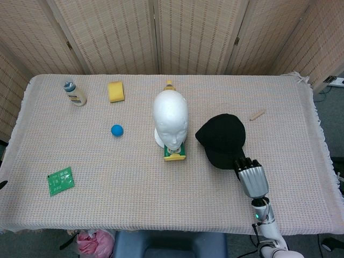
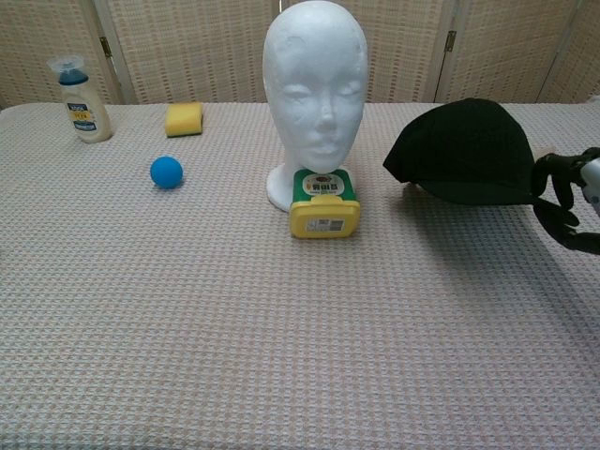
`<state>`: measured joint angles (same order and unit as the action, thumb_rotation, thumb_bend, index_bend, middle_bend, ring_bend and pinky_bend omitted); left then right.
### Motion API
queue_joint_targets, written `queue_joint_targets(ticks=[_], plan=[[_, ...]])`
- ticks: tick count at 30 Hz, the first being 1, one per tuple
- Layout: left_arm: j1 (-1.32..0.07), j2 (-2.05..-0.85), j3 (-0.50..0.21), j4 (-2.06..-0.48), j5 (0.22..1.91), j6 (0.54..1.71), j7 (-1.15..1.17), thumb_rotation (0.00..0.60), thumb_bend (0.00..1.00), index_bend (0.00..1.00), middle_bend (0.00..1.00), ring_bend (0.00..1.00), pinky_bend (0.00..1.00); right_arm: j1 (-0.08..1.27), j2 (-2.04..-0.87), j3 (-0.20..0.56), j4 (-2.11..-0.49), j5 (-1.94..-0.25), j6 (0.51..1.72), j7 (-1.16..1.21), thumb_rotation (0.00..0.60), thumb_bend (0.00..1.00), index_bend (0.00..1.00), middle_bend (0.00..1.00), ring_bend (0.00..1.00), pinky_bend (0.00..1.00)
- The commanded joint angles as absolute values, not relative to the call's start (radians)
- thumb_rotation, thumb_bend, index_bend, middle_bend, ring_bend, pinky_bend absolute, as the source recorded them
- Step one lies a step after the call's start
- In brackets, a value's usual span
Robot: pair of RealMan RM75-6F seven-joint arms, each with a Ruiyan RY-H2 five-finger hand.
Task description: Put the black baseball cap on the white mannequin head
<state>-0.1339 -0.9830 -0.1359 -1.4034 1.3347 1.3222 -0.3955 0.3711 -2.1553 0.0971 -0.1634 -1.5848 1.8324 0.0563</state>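
The white mannequin head [image 1: 171, 120] [image 2: 315, 89] stands upright at the table's middle, facing the near edge. To its right the black baseball cap [image 1: 222, 138] [image 2: 463, 153] hangs in the air above the cloth, crown up. My right hand [image 1: 250, 174] [image 2: 567, 196] grips the cap at its brim edge, fingers curled around it. In the chest view the hand shows only at the right border. Only a tip of my left hand appears, at the head view's left edge.
A yellow and green box [image 1: 174, 152] [image 2: 323, 203] lies against the mannequin's base. A blue ball [image 1: 116, 130], a yellow sponge [image 1: 115, 91] and a small bottle [image 1: 74, 93] sit at the left back. A green packet [image 1: 60, 180] lies front left; a wooden stick [image 1: 257, 115] lies back right.
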Motion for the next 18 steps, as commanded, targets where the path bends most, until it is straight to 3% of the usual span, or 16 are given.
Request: queue_joint_targets(ticks=[1,18], plan=[[-0.133,-0.985,-0.134,-1.408,1.339,1.328,-0.385,0.600,0.13,0.00,0.00,0.00,0.12,0.405,-2.131,0.136,-0.170,-1.548,1.872,0.065,0.600,0.61,0.80,0.67,0.67,0.87],[-0.137,-0.988,-0.135,-1.409,1.329,1.316,-0.381,0.600,0.13,0.00,0.00,0.00,0.12,0.567,-1.959,0.203,-0.305,-1.520,2.086,-0.127,0.600,0.62,0.81,0.68,0.68,0.88]])
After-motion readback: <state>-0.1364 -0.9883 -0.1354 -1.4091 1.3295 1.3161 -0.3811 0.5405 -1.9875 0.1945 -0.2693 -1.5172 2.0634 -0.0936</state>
